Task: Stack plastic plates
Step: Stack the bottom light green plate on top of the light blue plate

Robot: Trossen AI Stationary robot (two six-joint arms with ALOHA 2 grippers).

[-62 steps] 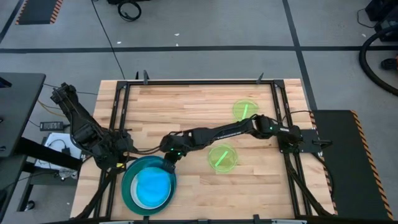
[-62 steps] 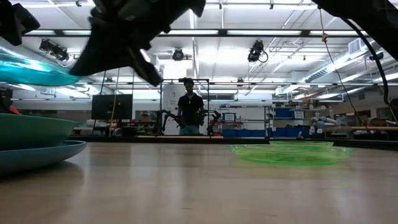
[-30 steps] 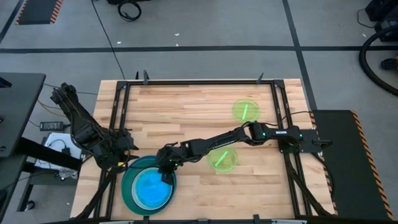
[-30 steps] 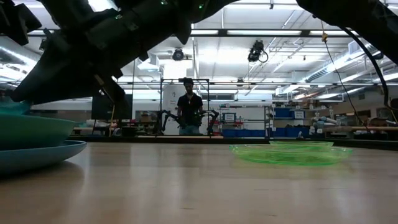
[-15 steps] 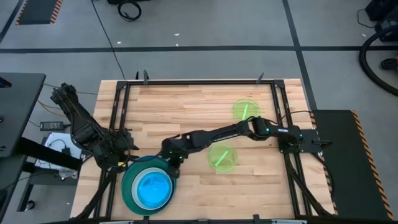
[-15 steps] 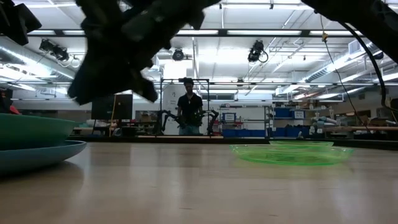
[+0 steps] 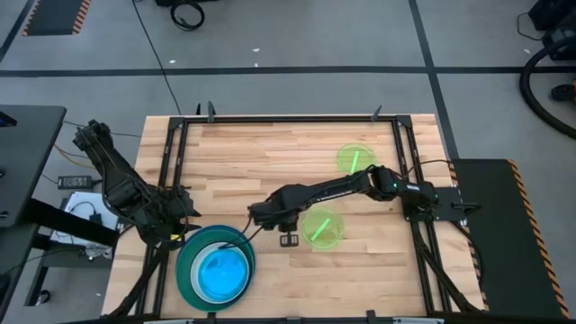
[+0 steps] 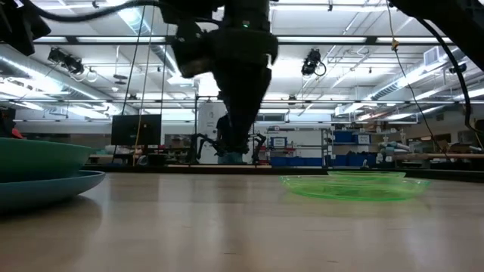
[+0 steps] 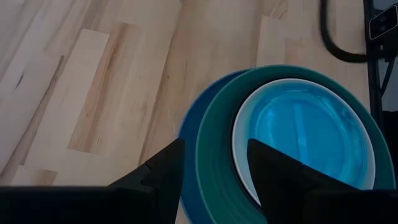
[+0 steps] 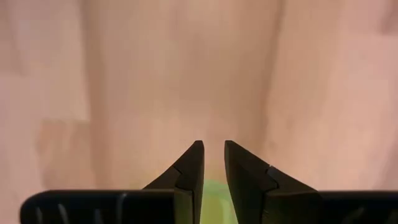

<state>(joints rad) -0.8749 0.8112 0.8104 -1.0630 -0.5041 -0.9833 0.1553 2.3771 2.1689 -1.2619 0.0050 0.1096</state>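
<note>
Only right arm low: right gripper [image 7: 290, 237], fingers nearly closed on nothing, reaches mid-table; left gripper [image 9: 211, 171], parted, waits beside plate stack [image 7: 215, 274].

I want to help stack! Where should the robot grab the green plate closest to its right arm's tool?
Take the near lime green plate by its thin raised rim, on the edge facing the right tool. It lies flat on the table, so probably only the rim offers a pinch, coming from above.

Bright overhead strip lights; arm backlit in low view; right wrist view blurred
</note>
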